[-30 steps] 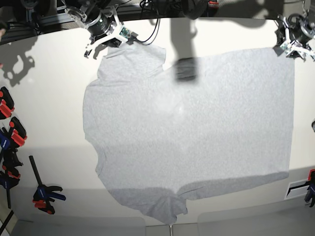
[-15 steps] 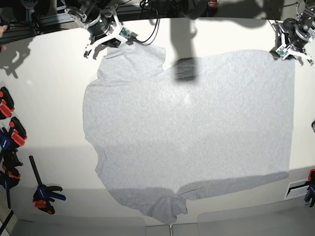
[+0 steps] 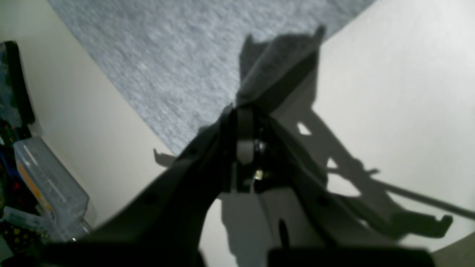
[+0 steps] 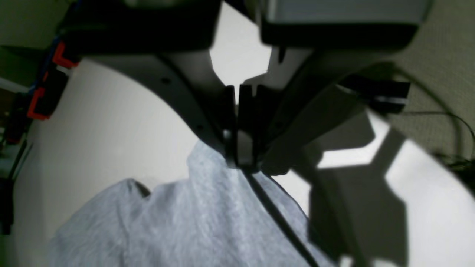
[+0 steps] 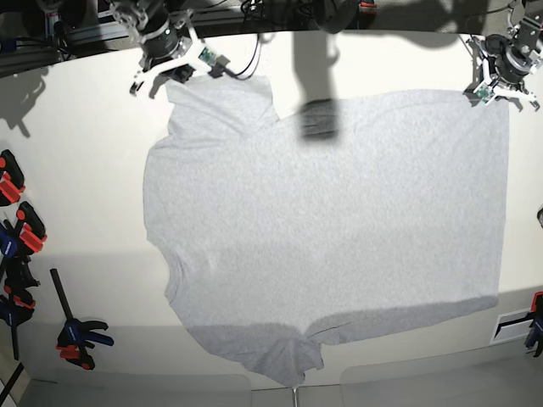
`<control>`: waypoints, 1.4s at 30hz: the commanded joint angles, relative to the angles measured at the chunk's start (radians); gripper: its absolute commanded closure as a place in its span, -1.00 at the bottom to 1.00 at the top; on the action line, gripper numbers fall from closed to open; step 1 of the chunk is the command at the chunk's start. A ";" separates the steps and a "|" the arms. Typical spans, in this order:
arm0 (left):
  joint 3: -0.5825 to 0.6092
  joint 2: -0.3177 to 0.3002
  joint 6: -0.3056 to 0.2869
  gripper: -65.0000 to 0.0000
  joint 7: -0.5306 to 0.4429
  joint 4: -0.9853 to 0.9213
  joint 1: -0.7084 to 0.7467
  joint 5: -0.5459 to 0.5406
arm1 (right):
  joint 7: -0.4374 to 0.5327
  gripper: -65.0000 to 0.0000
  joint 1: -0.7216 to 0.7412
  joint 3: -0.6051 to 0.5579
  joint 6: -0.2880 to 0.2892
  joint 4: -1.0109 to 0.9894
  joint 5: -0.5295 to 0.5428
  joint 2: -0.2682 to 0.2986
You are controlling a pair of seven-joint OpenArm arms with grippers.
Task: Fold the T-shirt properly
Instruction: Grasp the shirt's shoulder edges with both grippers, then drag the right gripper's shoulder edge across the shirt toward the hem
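Left wrist view. The left gripper (image 3: pixel 243 122) reaches over the pale desk (image 3: pixel 389 92). Its jaws are pressed together on a raised, shadowed corner of the T-shirt (image 3: pixel 178 63), which otherwise lies flat across the upper part of the view. A clear plastic box (image 3: pixel 48 181) sits at the left edge. The gripper's shadow falls on the desk to the right.

Right wrist view. The right gripper (image 4: pixel 241 155) points down at the grey fabric (image 4: pixel 193 222). Its jaws are closed, pinching a peak of cloth that rises to them from the bunched sleeve below. Red and black clamps (image 4: pixel 44 89) show at the far left, blurred.

Base view. The T-shirt (image 5: pixel 339 229) lies spread, plain side up, over most of the desk (image 5: pixel 76 170), hem toward the view's right, sleeves toward its left. The right gripper (image 5: pixel 170 72) holds the upper sleeve at top left. The left gripper (image 5: pixel 501 85) holds the upper hem corner at top right. Clamps (image 5: pixel 25 237) lie along the left edge of the desk, well apart from the shirt.
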 commanded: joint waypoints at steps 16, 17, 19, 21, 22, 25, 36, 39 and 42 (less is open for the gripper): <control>0.000 -0.015 0.421 1.00 0.009 0.137 0.007 0.097 | 0.010 1.00 0.195 0.004 -0.065 0.092 0.053 -0.002; 0.000 -0.014 0.443 1.00 -0.005 0.137 0.004 0.107 | 0.016 1.00 0.225 0.004 -0.065 0.085 0.100 -0.002; 0.000 -0.013 0.462 1.00 -0.056 0.137 -0.013 0.102 | 0.046 1.00 0.295 0.004 -0.064 0.059 0.183 -0.005; 0.000 -0.010 0.461 1.00 -0.092 0.137 -0.040 0.103 | 0.053 1.00 0.366 0.004 -0.064 0.032 0.200 -0.030; 0.000 -0.005 0.461 1.00 -0.097 0.137 -0.056 0.103 | 0.053 1.00 0.401 0.004 -0.064 0.019 0.201 -0.043; 0.000 0.008 0.461 1.00 -0.098 0.137 -0.108 0.103 | 0.053 1.00 0.490 0.004 -0.064 -0.014 0.232 -0.089; 0.000 0.039 0.458 1.00 -0.210 0.071 -0.262 -0.157 | 0.052 1.00 0.756 0.004 -0.048 -0.172 0.303 -0.250; 0.000 0.068 0.458 1.00 -0.220 -0.014 -0.328 -0.214 | 0.050 1.00 0.829 0.004 -0.029 -0.253 0.316 -0.298; 0.000 0.093 0.458 1.00 -0.221 -0.091 -0.376 -0.220 | 0.049 1.00 0.888 0.004 -0.012 -0.335 0.316 -0.334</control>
